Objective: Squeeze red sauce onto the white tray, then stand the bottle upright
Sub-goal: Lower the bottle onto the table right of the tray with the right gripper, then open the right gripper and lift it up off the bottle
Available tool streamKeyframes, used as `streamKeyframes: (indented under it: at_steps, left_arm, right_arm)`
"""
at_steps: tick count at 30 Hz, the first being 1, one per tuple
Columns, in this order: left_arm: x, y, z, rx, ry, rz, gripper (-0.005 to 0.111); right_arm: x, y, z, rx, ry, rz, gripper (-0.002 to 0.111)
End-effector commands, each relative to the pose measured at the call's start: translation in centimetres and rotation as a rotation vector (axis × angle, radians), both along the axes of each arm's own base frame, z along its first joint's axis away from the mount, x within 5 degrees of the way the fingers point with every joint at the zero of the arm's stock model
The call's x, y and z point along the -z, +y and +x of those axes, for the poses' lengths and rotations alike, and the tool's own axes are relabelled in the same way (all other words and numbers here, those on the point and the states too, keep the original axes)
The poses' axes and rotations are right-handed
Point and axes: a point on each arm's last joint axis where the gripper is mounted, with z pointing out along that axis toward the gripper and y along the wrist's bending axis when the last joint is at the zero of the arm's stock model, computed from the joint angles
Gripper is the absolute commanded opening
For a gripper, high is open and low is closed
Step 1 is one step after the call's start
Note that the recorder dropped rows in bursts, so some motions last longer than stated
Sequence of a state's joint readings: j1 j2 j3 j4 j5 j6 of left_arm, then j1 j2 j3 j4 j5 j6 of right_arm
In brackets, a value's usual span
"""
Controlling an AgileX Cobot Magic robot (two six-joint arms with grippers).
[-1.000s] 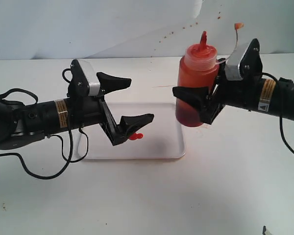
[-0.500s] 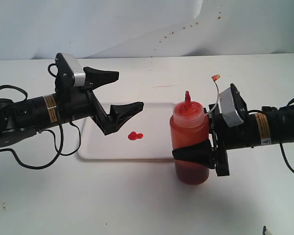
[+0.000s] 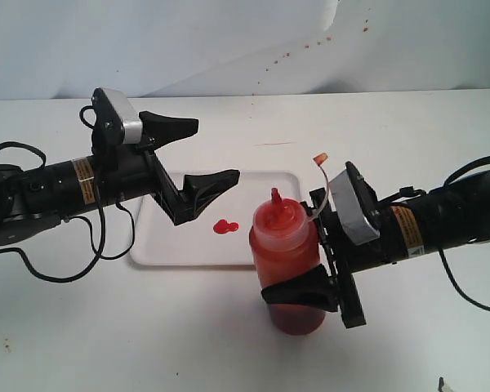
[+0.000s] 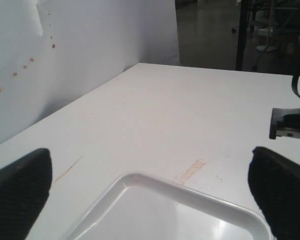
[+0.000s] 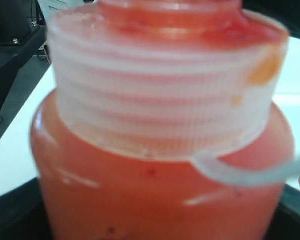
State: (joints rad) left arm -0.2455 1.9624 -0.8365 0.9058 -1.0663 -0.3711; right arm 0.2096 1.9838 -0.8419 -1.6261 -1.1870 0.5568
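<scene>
While the white table (image 3: 229,351) takes up most of the exterior view, the white tray (image 3: 253,192) lies flat around its middle. The left gripper (image 3: 218,149) hangs above the tray's left half, jaws spread as wide as they go and nothing between them. In the left wrist view both dark fingers (image 4: 20,192) sit far apart, with a tray corner (image 4: 165,200) below.

The right gripper (image 3: 298,269) is part closed, clamped around the lower body of the bottle (image 3: 282,241) from the right side. The bottle is upright with its nozzle up. It sits just in front of the tray's near right corner, off the tray, base down at table level; can't tell if the base is in contact. In the right wrist view the bottle (image 5: 160,195) fills the frame, blurred, with the ribbed collar on top.

The red sauce (image 3: 224,226) is a small glossy blob on the tray, mid area, under the left gripper's lower finger. A small cap (image 3: 319,157) sticks up on a thin tether beside the nozzle.
</scene>
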Motion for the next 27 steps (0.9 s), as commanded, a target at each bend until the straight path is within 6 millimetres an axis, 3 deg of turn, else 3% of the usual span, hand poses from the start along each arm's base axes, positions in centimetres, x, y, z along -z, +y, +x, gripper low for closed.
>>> streamKeyframes:
  at_steps: [1,13,15,18,21,22,24,27]
  left_arm:
    - [-0.53,0.02,0.18,-0.005,-0.007,-0.024,0.104]
    - [-0.51,0.02,0.19,-0.007,-0.004,-0.024,0.104]
    - [-0.51,0.02,0.19,-0.007,-0.004,-0.024,0.104]
    - [-0.51,0.02,0.19,-0.007,-0.004,-0.024,0.104]
    - [-0.51,0.02,0.19,-0.007,-0.004,-0.024,0.104]
    - [-0.51,0.02,0.19,-0.007,-0.004,-0.024,0.104]
    - [-0.51,0.02,0.19,-0.007,-0.004,-0.024,0.104]
    - [-0.51,0.02,0.19,-0.007,-0.001,-0.026,0.104]
  right_arm:
    - [0.13,0.01,-0.47,-0.047,0.009,0.012,0.0]
    - [0.83,0.11,-0.12,-0.004,0.042,0.029,0.003]
    - [0.83,0.1,-0.14,-0.006,0.042,0.028,0.012]
    - [0.83,0.1,-0.14,0.003,0.067,0.026,0.038]
    - [0.83,0.1,-0.14,0.017,0.105,0.023,0.078]
    - [0.84,0.1,-0.15,0.021,0.121,0.021,0.098]
    - [0.83,0.11,-0.13,0.023,0.123,0.022,0.105]
    - [0.83,0.11,-0.13,0.023,0.122,0.022,0.105]
